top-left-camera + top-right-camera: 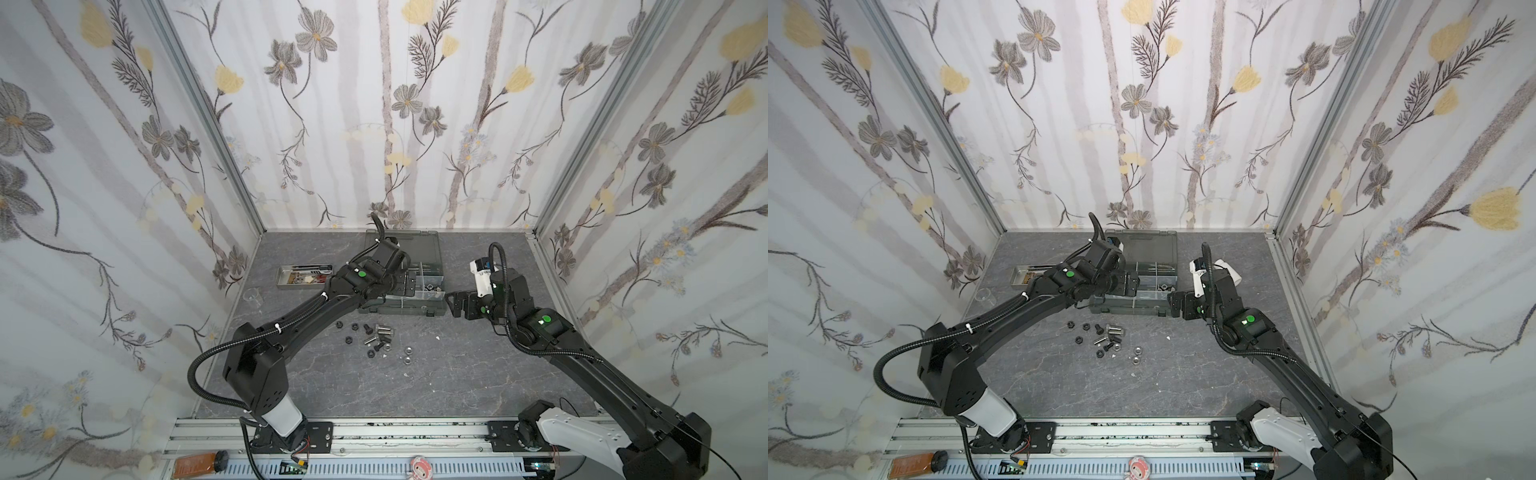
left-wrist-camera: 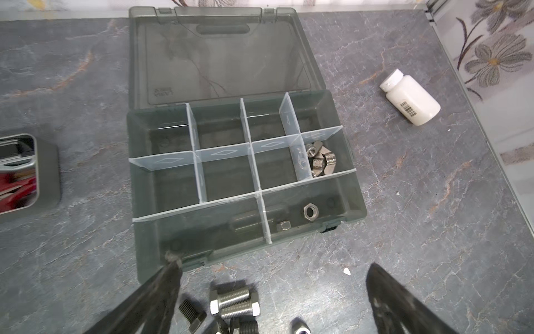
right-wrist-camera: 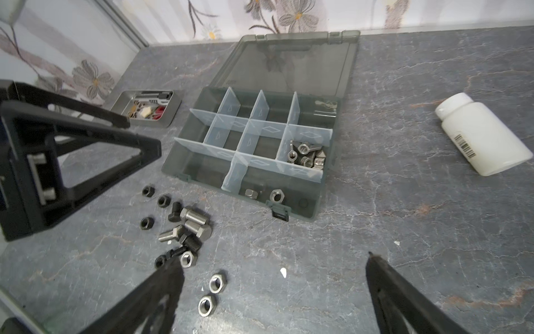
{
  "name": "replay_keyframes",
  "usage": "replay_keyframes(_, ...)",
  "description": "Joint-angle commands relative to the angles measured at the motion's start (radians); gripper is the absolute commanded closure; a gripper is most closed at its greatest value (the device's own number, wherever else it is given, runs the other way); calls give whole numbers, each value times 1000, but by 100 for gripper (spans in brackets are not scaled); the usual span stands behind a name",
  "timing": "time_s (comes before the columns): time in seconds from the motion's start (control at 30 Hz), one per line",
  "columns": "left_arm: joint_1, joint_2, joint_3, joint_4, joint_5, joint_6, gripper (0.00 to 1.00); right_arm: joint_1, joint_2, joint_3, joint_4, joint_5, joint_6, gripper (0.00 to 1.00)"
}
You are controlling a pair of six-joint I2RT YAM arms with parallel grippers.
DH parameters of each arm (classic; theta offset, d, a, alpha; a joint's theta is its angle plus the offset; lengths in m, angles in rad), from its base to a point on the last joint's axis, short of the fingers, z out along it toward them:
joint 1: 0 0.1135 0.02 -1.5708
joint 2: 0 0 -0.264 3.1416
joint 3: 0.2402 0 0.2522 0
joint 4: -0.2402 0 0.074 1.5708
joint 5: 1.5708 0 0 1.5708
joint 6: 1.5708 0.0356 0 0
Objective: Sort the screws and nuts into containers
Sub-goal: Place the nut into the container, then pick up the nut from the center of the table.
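Grey marbled stone covers the bench (image 1: 457, 386) that carries everything. The left gripper (image 2: 273, 264) hangs over the near wall of the organizer box (image 2: 357, 193), jaws spread wide and empty. The right gripper (image 3: 271, 260) hovers just beside the box's near right corner, also released and holding nothing.

The box sits toward the far edge at mid-bench, its lid laid flat behind it. Most of its containers (image 2: 199, 173) look bare. The right-end one of the middle row holds wing nuts and silver nuts, and the near right one holds a silver hex nut and one smaller silver piece. A steel tray (image 3: 173, 115) lies toward the left edge and a white bottle (image 3: 491, 138) toward the right.

The loose screws (image 3: 196, 217), silver and black, lie heaped and touching just in front of the box. The loose nuts (image 3: 217, 282) are scattered around them, the black ones on the pile's left and two silver ones apart on its near side.

The sort looks early, and this moment reads as a pause between picks. The next move probably calls for a descent onto one piece that lies clear of its neighbours. The two separate silver nuts seem the easiest.
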Motion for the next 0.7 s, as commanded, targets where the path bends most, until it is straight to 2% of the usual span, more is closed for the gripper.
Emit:
replay_keyframes(0.0,22,-69,-78,52,-27,5,0,52,50,49,-43,71,-4,1)
replay_keyframes(0.13,69,-172,-214,89,-14,-15,0,96,112,101,-54,80,0,2)
replay_keyframes(0.43,252,-366,-435,177,131,-105,0,209,248,189,-101,105,6,6)
replay_keyframes(0.67,268,-453,-499,192,145,-120,0,269,362,221,-157,120,24,18)
